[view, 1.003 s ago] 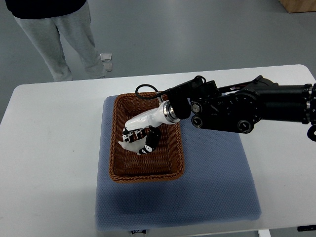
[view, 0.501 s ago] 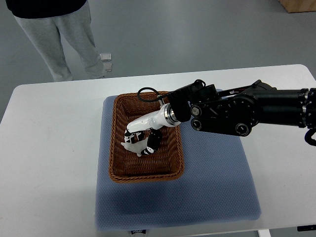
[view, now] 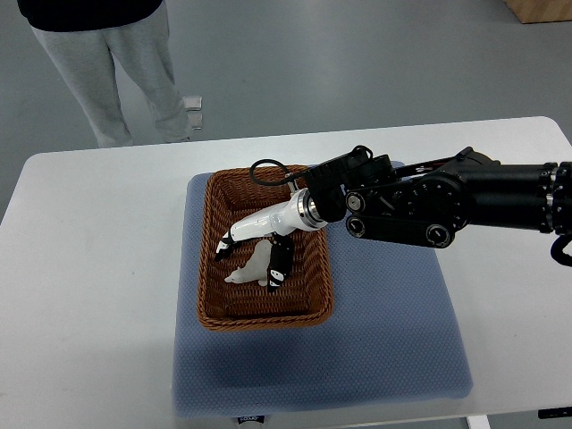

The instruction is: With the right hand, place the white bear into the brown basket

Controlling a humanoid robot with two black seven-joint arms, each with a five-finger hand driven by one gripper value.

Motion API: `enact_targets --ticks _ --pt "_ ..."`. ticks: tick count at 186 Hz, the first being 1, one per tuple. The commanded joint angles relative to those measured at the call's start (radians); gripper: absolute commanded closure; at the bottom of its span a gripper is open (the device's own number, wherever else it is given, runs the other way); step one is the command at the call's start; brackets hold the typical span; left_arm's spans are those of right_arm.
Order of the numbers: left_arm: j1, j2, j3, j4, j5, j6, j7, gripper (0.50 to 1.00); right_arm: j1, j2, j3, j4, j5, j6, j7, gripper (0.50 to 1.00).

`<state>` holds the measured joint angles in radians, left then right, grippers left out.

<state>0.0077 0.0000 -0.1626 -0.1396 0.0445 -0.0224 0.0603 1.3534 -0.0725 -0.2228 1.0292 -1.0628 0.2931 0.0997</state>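
Reaching over the brown basket [view: 210,268] from the right, my right hand [view: 255,246] hung with its fingers [view: 278,266] spread apart and clamped on nothing. The white bear [view: 252,268] lay just beneath my palm, down on the woven floor between my thumb side and my outer fingers, and whether any fingertip touched it I could not tell. That closeness was the risk as I judged it: lifting away carelessly, a curled finger might have hooked the toy and dragged it up toward the basket's rim, or tipped it out onto the blue mat [view: 384,340] below my wrist. Catching the weave could also have shifted the basket on the desk [view: 89,232]. The bear itself looked small, pale and soft, lying on its side, its shape partly hidden under my hand.
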Motion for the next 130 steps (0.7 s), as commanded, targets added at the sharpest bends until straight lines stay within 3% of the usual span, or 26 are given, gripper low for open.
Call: enact_targets --ticks 1,77,130 --pt "0.000 0.000 0.000 0.000 0.000 -0.001 0.000 0.500 0.007 -0.003 0.003 0.002 0.009 0.004 0.005 0.585" --pt "0.000 0.000 0.000 0.000 0.000 -0.001 0.000 0.500 0.033 -0.027 0.017 0.002 0.014 0.026 0.008 0.579" --pt "0.000 0.000 0.000 0.000 0.000 -0.001 0.001 0.500 0.049 -0.162 0.183 -0.001 0.047 0.040 0.009 0.576"
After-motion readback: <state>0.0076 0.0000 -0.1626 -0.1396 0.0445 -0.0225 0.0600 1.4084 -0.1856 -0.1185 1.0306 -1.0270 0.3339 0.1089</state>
